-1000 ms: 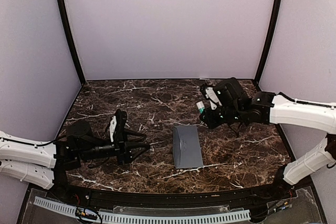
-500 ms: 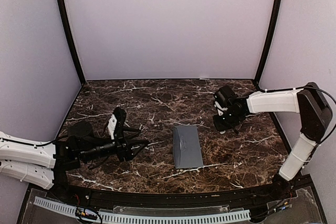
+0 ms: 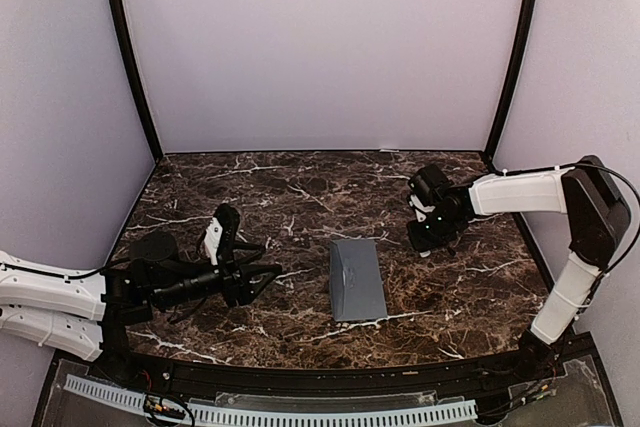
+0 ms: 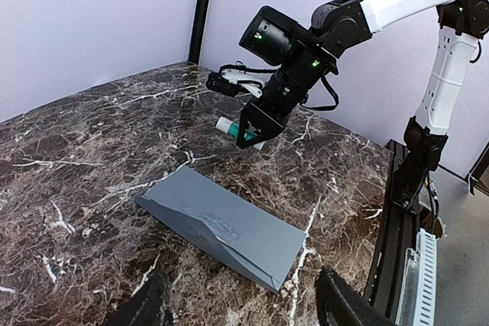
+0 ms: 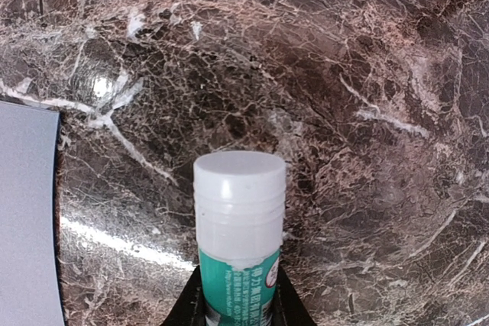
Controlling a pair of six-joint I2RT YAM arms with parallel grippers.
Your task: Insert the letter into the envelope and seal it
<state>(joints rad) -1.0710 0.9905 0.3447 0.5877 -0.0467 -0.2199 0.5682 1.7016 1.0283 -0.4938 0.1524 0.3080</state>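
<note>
The dark blue-grey envelope [image 3: 357, 279] lies flat on the marble table with its flap folded down; it also shows in the left wrist view [image 4: 218, 221] and at the left edge of the right wrist view [image 5: 27, 219]. The letter is hidden. My left gripper [image 3: 268, 259] hovers just left of the envelope, open and empty, its fingers [image 4: 340, 303] low near the envelope's near edge. My right gripper [image 3: 428, 235], to the upper right of the envelope, is shut on a white-capped green glue stick [image 5: 238, 227], pointed down at bare table [image 4: 237, 129].
The dark marble table [image 3: 250, 187] has a black front rail [image 3: 300, 377] and lilac walls on three sides. A black post [image 4: 205, 5] stands in the far corner. The right arm's white links [image 3: 520, 192] reach in from the right edge.
My right gripper has swung right and down, away from the envelope, with the glue stick in it. My left gripper's jaws have spread wider; that arm has barely shifted.
</note>
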